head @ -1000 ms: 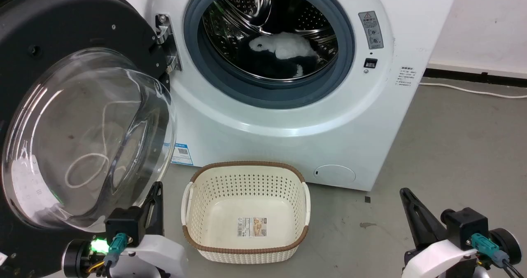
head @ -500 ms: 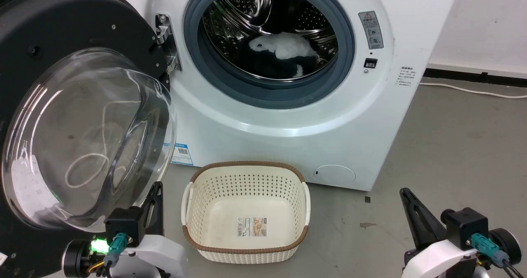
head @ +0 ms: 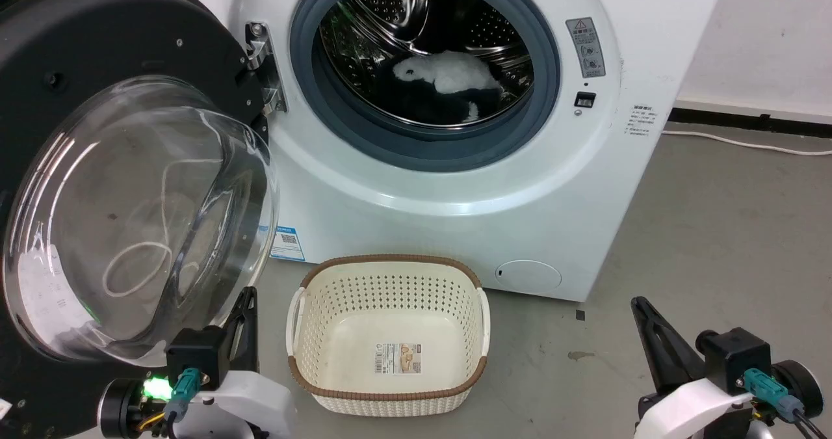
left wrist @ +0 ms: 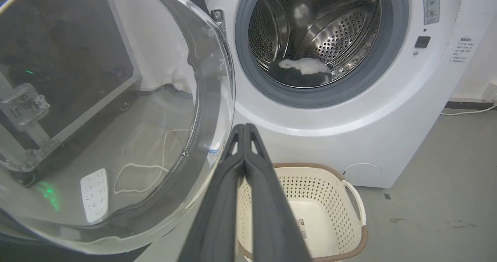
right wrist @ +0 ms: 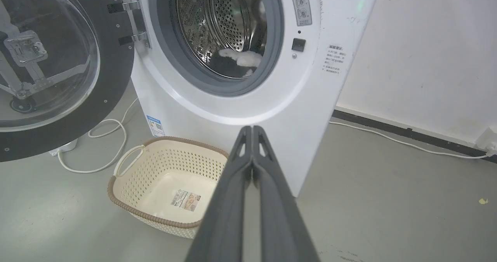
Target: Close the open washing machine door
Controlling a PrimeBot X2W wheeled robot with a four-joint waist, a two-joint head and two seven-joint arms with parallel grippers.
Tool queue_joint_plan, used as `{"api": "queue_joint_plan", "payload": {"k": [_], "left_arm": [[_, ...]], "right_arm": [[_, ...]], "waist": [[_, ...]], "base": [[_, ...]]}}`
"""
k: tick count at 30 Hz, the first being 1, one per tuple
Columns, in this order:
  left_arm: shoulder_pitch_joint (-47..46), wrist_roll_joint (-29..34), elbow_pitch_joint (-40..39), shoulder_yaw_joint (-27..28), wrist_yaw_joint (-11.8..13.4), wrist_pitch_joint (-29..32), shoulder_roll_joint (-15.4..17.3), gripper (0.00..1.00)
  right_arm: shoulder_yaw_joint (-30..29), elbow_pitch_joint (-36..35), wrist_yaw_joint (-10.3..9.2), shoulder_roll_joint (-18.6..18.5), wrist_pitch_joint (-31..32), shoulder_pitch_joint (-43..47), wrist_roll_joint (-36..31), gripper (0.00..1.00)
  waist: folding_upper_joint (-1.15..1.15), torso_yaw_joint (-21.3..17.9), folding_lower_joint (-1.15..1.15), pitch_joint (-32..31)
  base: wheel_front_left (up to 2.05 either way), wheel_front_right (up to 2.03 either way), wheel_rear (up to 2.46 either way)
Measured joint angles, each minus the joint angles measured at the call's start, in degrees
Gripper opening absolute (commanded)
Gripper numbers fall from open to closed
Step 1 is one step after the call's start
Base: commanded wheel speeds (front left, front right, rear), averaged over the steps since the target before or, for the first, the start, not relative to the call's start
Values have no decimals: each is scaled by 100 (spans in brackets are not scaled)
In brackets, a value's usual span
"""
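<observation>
The washing machine door (head: 130,185) stands swung wide open on the left, its black rim and bulging clear glass bowl facing me, hinged at the metal hinge (head: 263,68). The white washing machine (head: 468,185) shows its grey-gasketed steel drum with white and dark laundry (head: 448,78) inside. My left gripper (head: 247,294) is shut and empty at the lower left, just below and in front of the glass bowl (left wrist: 116,110). My right gripper (head: 638,304) is shut and empty at the lower right, over the floor. The left gripper (left wrist: 244,127) and right gripper (right wrist: 252,129) fingers press together in the wrist views.
A cream perforated basket (head: 390,332) with a brown rim sits on the grey floor right in front of the machine, between my arms. A white cable (right wrist: 105,137) loops on the floor under the door. Another cable (head: 741,143) runs along the right wall.
</observation>
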Motion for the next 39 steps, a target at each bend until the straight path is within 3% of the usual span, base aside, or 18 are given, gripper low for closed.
{"api": "queue_joint_plan", "payload": {"k": [1,2,23,24,25,26,39], "left_arm": [[0,0,0,2,0,-1,0,0],[-1,-1,2,1,2,-1,0,100],[-1,-200,45,-98,3,-164,0,100],[-1,-211,49,-104,3,-166,0,94],[-1,-220,54,-111,3,-186,0,25],[0,-240,55,-114,3,-209,0,0],[-15,-471,-490,-27,-23,-360,-2,0]], "right_arm": [[1,0,0,0,0,0,-1,0],[3,1,-1,0,0,1,2,100],[31,59,-1,0,-167,63,233,100],[33,62,-1,0,-188,78,257,100],[33,67,-1,0,-204,90,276,100],[34,70,-1,0,-207,98,293,100],[33,126,-1,0,-359,172,506,100]], "waist": [[0,0,0,0],[0,0,0,0],[0,13,0,13],[0,14,0,14],[0,16,0,15],[0,18,0,15],[0,142,0,5]], "base": [[0,0,0],[0,0,0],[0,0,0],[0,0,0],[0,0,0],[0,0,0],[0,0,0]]}}
